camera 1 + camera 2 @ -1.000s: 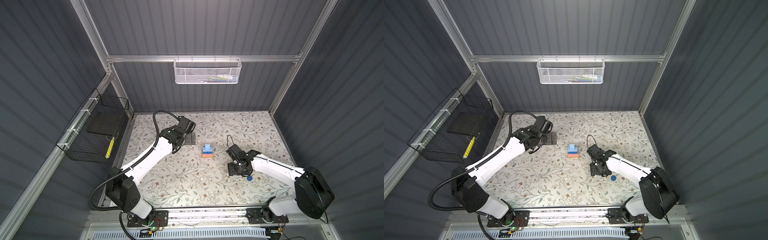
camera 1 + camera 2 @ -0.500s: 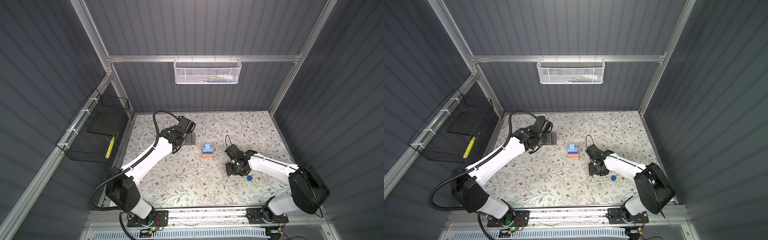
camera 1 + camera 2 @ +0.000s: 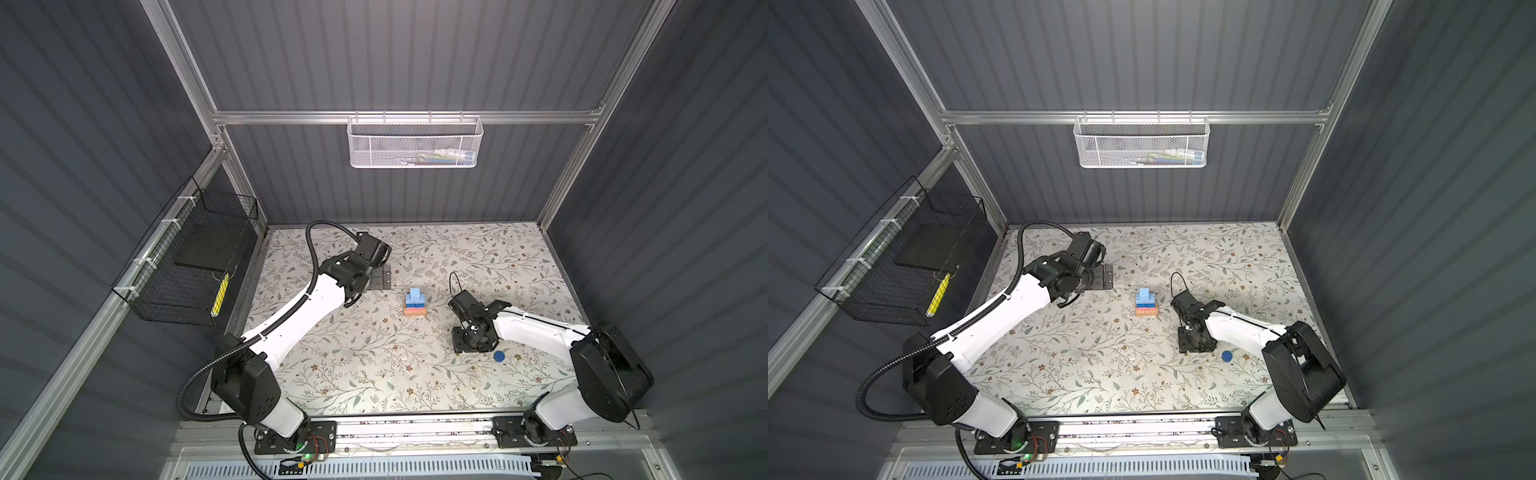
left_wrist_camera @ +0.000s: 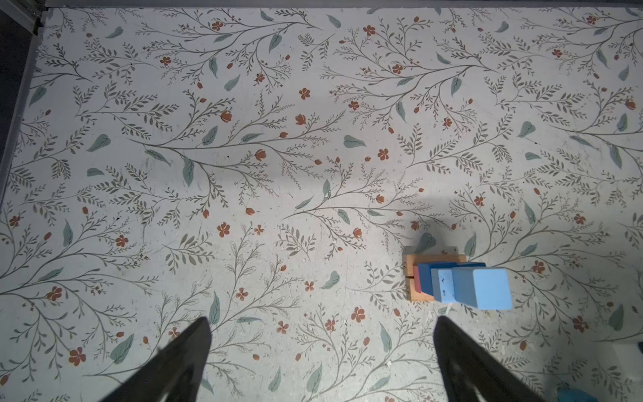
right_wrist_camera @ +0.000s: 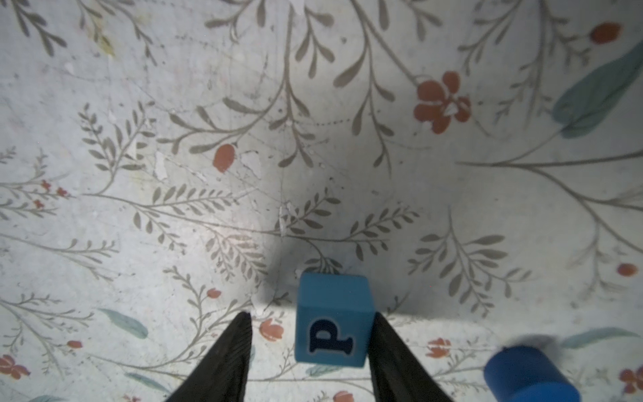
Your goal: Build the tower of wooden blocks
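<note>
The wood block tower stands mid-table: a tan bar base, a pink bar, dark blue blocks and a light blue cube on top, also shown in the left wrist view. My left gripper hangs open and empty to the tower's left. My right gripper points down at the table, right of the tower. Its jaws straddle a blue cube marked "P"; one finger touches it and a gap remains at the other. A dark blue cylinder lies just beside.
A white mesh basket hangs on the back wall and a black wire basket on the left wall. The floral table is walled on three sides, with the arms' rail along the front edge.
The right gripper's jaws have narrowed around the blue cube and the arm has shifted slightly towards the left. The left arm has not moved.
</note>
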Motion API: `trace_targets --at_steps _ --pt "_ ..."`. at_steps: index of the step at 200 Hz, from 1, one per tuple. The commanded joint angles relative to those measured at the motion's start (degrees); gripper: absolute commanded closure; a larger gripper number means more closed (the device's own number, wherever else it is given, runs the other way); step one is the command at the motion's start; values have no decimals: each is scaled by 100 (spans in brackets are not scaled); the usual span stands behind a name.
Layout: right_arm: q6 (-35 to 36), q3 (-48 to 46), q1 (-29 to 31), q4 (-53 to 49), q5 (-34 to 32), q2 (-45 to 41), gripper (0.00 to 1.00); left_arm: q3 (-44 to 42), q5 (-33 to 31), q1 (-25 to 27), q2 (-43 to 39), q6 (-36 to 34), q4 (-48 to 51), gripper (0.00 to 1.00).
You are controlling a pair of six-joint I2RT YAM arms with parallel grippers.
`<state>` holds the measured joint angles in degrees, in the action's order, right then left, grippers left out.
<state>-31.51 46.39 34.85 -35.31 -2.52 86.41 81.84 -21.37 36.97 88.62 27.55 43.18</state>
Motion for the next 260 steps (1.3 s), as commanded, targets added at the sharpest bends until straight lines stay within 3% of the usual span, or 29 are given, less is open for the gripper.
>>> trace_targets --at_steps 1,166,260 --pt "-118 -44 -20 -127 16 -62 46 -37 87 -10 -90 -83 23 0" --pt "-330 -42 -20 -155 -117 121 66 -293 79 -6 33 -323 -96 1" --pt "-520 201 -18 -565 -121 113 71 -382 -675 -6 -63 -849 -141 3"
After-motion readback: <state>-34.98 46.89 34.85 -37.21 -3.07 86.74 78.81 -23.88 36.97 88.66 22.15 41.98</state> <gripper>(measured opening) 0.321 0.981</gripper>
